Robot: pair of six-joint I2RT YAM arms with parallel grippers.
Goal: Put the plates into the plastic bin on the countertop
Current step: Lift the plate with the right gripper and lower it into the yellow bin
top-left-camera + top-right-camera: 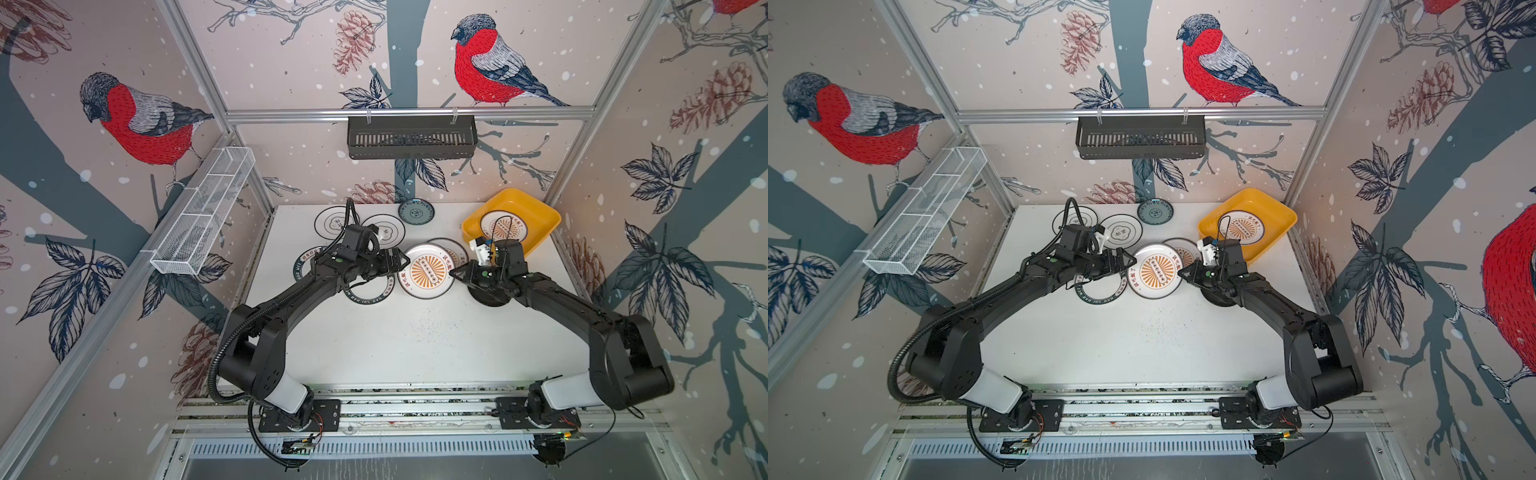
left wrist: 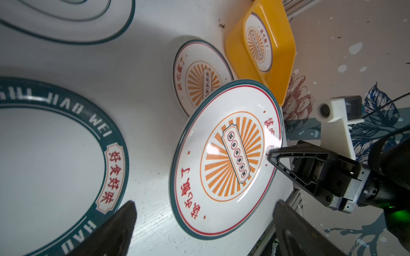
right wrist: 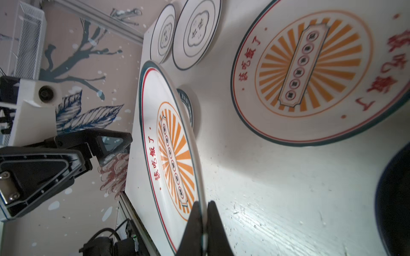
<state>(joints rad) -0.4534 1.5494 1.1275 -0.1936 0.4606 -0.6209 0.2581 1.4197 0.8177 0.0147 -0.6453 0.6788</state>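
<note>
Nine plates were in view. Nearest, on the white countertop [image 1: 395,340], one black plate [image 1: 492,300] lay mostly hidden under the right arm. Just past it the right gripper [image 1: 453,274] was clamped on the right rim of a sunburst plate [image 1: 426,271], which sat tilted at mid-table. The left gripper [image 1: 398,262] stood wide apart at that plate's left edge, holding nothing. Two lettered-rim plates lay left of it, one near [image 1: 368,296] and one farther left [image 1: 305,257], both partly under the left arm. A second sunburst plate [image 1: 455,249] lay flat just beyond the held one. Farther back were two thin-rimmed plates [image 1: 332,222] [image 1: 388,228] and one teal plate [image 1: 416,212]. At the far right corner the yellow plastic bin [image 1: 540,237] held the third sunburst plate [image 1: 505,226].
</note>
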